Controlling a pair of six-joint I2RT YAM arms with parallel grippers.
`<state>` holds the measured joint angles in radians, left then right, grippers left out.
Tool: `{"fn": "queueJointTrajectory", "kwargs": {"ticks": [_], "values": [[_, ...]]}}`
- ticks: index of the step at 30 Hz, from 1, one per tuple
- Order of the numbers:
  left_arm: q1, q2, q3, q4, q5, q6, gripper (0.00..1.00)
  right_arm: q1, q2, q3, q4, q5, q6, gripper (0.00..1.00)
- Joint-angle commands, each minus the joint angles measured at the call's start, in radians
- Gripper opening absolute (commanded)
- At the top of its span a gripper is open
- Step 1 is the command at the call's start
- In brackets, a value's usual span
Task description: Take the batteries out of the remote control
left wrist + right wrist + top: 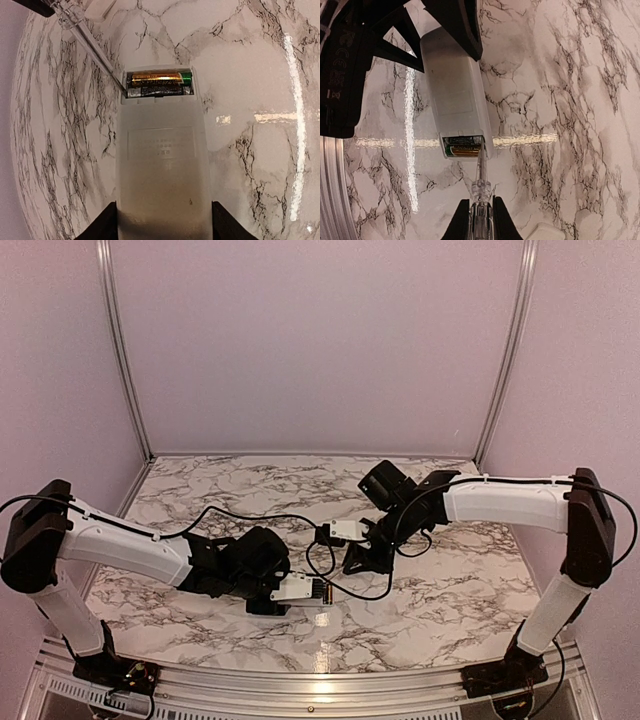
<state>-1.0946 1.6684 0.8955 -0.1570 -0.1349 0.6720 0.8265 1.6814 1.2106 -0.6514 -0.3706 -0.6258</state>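
We find the open end of the remote control (pixel 162 165) blocked by the clear tool (pixel 480 185) in the right hand (pixel 480 220). The left hand (pixel 164 225) clamps the other end. A black cable (pixel 262 513) loops between the arms. The far worktop (pixel 200 480) gives free passage.

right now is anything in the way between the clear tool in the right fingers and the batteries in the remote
Nothing visible. The slim white plastic remote control has its compartment uncovered, both small gold-and-dark cylindrical batteries exposed. The clear plastic rod with a metal tip, clamped in the right fingers, points straight at the compartment's edge.
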Motion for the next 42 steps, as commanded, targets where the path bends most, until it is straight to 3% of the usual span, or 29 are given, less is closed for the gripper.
{"fn": "queueJointTrajectory", "kwargs": {"ticks": [1,42], "values": [[0.009,-0.024,0.019,0.099,-0.115,0.029,0.39,0.020,0.023,0.021,-0.097,-0.054,-0.023,0.00],[0.009,0.005,0.022,0.173,-0.216,0.055,0.38,0.019,-0.025,-0.019,-0.128,-0.111,0.001,0.00]]}}
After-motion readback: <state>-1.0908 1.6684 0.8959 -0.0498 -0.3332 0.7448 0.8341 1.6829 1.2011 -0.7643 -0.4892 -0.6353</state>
